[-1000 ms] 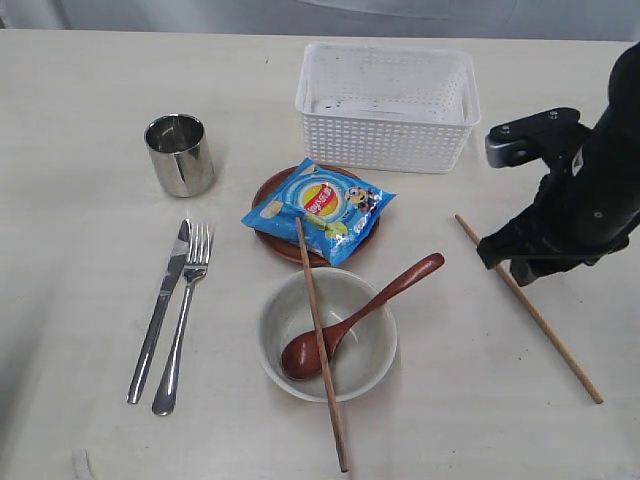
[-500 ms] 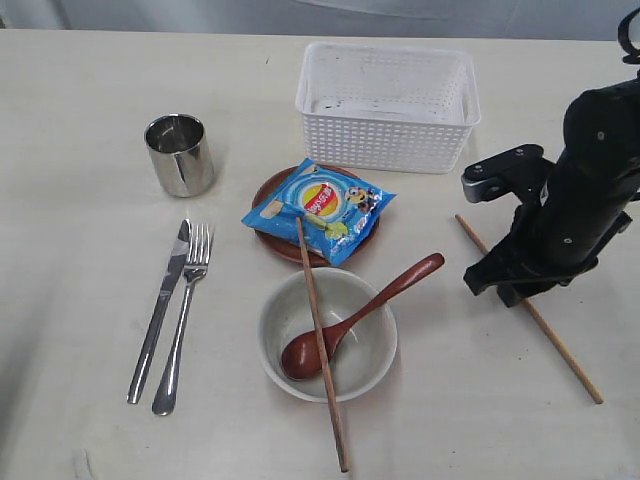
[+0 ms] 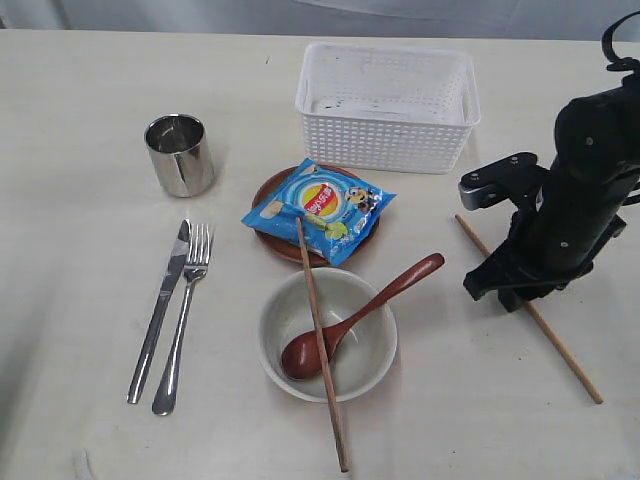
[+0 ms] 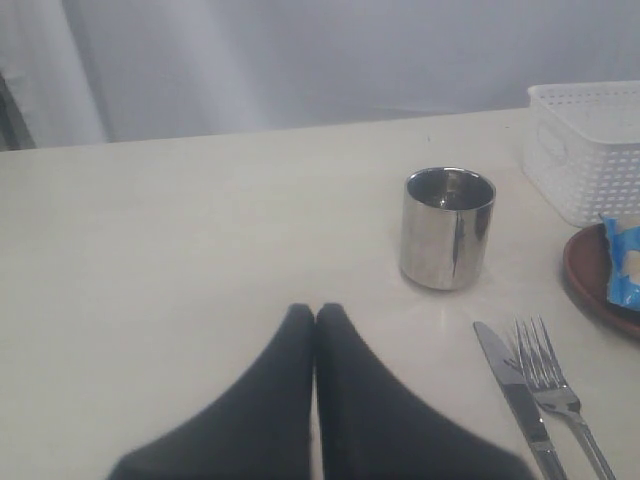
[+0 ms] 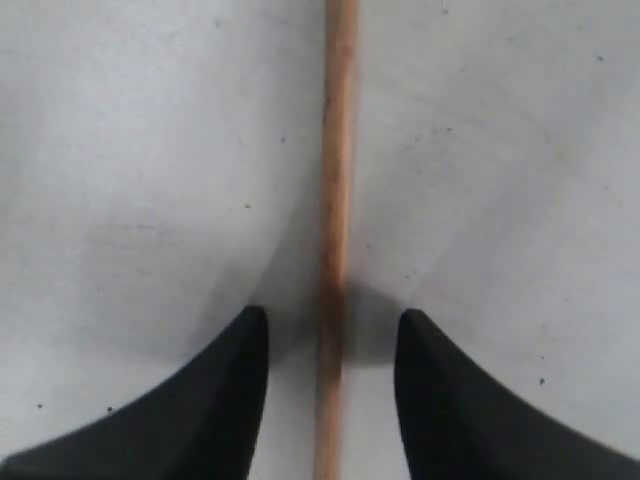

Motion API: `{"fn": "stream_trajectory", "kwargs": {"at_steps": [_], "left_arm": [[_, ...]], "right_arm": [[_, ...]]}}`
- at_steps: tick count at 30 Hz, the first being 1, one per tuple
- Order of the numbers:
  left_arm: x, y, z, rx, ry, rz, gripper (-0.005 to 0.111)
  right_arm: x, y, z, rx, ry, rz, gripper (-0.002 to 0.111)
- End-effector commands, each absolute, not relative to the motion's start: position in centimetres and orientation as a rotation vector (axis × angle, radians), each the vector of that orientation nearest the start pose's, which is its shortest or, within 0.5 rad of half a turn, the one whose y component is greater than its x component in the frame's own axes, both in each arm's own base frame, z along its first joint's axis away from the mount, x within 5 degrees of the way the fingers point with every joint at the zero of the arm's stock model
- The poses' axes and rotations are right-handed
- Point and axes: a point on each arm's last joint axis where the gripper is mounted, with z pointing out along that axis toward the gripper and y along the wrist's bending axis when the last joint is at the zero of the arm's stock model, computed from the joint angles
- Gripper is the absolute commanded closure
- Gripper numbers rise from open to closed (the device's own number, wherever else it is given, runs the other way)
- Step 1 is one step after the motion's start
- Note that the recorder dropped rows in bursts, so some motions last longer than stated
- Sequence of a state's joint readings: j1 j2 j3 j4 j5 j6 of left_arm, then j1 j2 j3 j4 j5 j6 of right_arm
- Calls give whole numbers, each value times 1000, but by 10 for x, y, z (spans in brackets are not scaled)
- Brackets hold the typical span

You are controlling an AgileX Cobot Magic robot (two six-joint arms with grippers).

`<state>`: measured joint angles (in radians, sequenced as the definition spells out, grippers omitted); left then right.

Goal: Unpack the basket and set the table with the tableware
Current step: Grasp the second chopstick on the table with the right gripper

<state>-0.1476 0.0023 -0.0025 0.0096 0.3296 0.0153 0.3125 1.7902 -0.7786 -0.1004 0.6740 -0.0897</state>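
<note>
The right fingers (image 5: 225, 400) are dropping over the stray chopstick (image 5: 338, 150) and narrowing astride it, not yet clenched; a pickup is looking imminent; the left fingers (image 4: 285, 400) are sitting clenched.

My right arm (image 3: 585, 190) hides the middle of the right chopstick (image 3: 572, 360). The chip bag (image 3: 318, 208) covers most of the plate (image 3: 271, 186). The left wrist view's edge cuts off the basket (image 4: 590, 150).
</note>
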Motion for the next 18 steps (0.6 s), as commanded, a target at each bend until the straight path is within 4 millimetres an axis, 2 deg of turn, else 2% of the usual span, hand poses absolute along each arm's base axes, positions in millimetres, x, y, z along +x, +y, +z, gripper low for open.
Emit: {"fn": "stream_trajectory", "kwargs": {"at_steps": [1, 4, 8, 10, 14, 18], "left_arm": [[53, -8, 184, 153, 1799, -95, 107], [53, -8, 184, 153, 1799, -95, 107], [53, -8, 184, 153, 1799, -95, 107], [53, -8, 184, 153, 1799, -95, 107], [53, -8, 184, 153, 1799, -95, 107], [53, -8, 184, 153, 1799, -95, 107]], "right_arm": [[252, 74, 99, -775, 3111, -113, 90], [249, 73, 101, -779, 3131, -119, 109], [247, 71, 104, -791, 3153, -135, 109], [248, 71, 112, -756, 3169, -143, 109], [253, 73, 150, -672, 3150, -141, 109], [250, 80, 205, -544, 3077, 18, 109]]}}
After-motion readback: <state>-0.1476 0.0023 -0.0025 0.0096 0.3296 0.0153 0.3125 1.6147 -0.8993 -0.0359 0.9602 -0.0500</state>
